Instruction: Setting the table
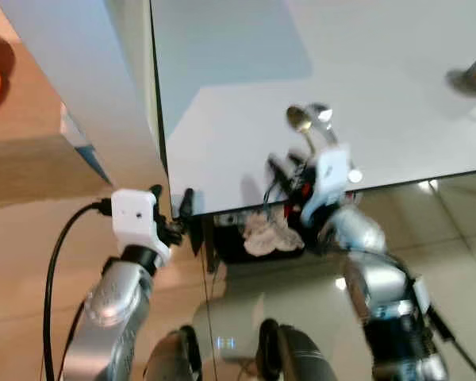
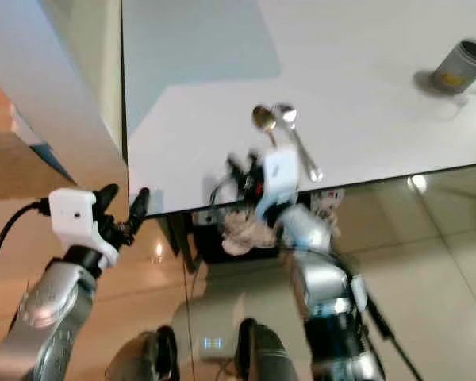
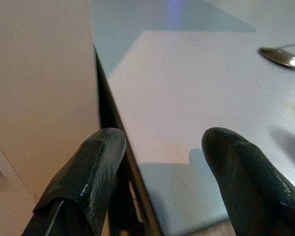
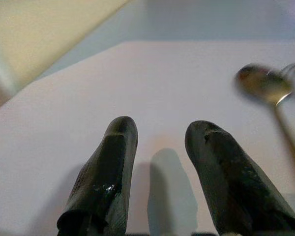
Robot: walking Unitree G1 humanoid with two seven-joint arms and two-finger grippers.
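Crumpled cloth (image 1: 271, 231) under tabletop edge

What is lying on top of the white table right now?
On the table: a spoon and a fork side by side near the front edge and a mug far right. The right pincer, open, hovers beside the spoon and fork; its wrist covers part of the handles.

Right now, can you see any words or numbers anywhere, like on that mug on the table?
No text can be read anywhere.
Mug on the white table: a yellow patch that may be a label, too blurred to read.
Spoon and fork: no markings visible.
Left gripper and right gripper, white wrist housings: no lettering visible.
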